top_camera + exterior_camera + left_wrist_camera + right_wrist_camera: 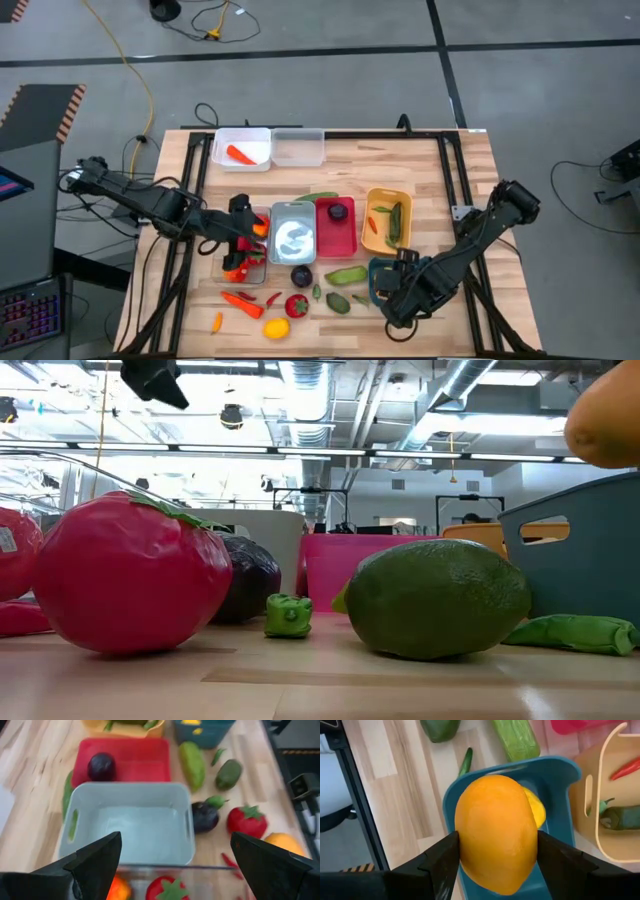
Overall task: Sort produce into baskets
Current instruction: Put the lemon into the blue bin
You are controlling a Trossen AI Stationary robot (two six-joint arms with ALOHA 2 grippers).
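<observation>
My right gripper (496,852) hangs over the teal basket (555,775) at the table's near right, shut on a round orange fruit (495,832). A yellow lemon (536,809) lies in that basket. My left gripper (175,865) is open and holds nothing, above a clear basket (247,255) with red and orange produce, next to the silver-grey basket (132,827). The red basket (336,228) holds a purple plum (101,766). Chilies and green pods lie in the yellow-orange basket (387,218). My right gripper pinches the orange fruit between its two fingers, one on each of its opposite sides (462,845). The fingers come from above, pointing steeply down. The fruit is lifted clear, above the teal basket's open top.
Loose produce lies on the near table: a red tomato (296,305), a plum (301,275), a green cucumber (346,273), a green avocado (338,301), a carrot (240,300) and a yellow fruit (276,327). At the far edge stand a white basket (240,148) holding a carrot and a clear basket (298,147).
</observation>
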